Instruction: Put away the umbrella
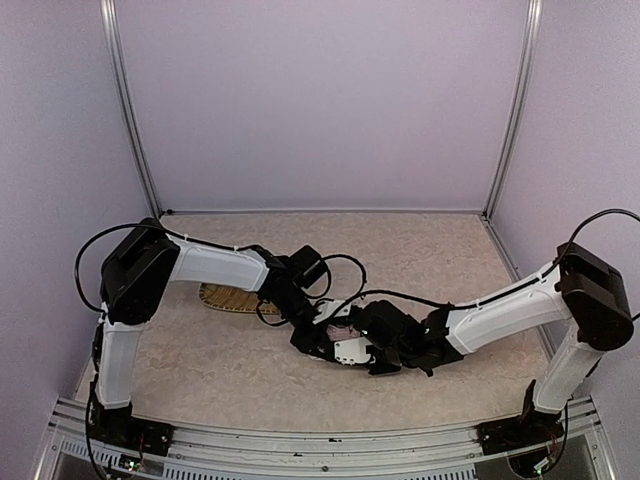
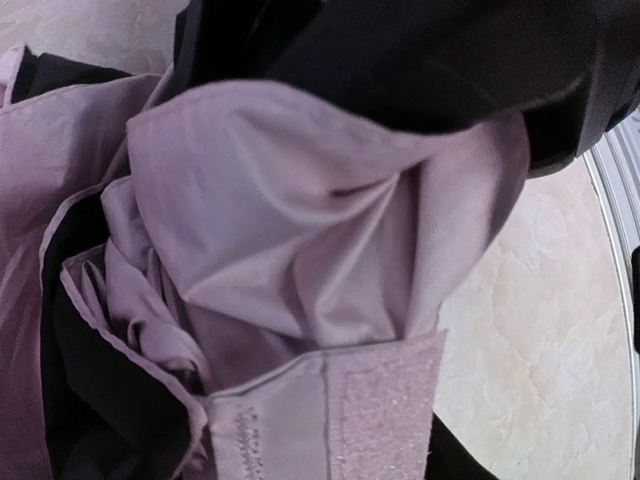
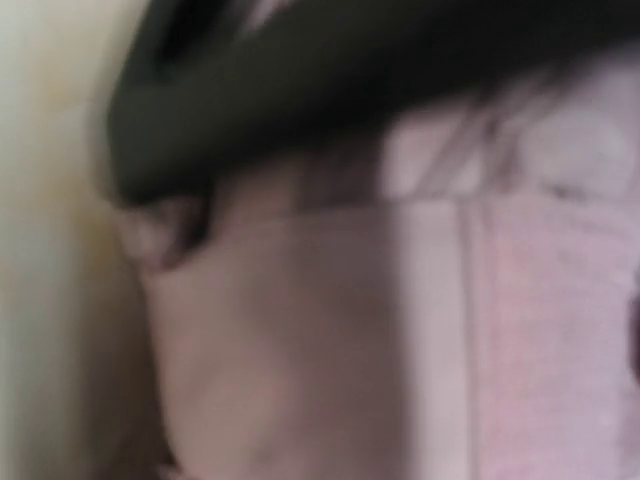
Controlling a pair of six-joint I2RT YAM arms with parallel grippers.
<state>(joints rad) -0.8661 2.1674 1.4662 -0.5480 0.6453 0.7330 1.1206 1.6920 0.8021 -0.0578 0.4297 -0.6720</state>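
The pale pink umbrella [image 1: 340,326] lies folded at the table's middle, almost wholly covered by both grippers. My left gripper [image 1: 308,338] sits on its left side. In the left wrist view bunched pink fabric [image 2: 300,230] and a fuzzy closure strap [image 2: 385,410] fill the frame, wedged where the jaws are, and the fingers are hidden. My right gripper [image 1: 365,350] presses in from the right. Its wrist view is a blur of pink fabric [image 3: 400,350] under a dark shape, and its fingers do not show.
A woven yellow straw mat [image 1: 232,298] lies flat behind the left forearm. The beige table [image 1: 430,260] is walled by pale panels at the back and sides. Black cables loop over the arms near the middle.
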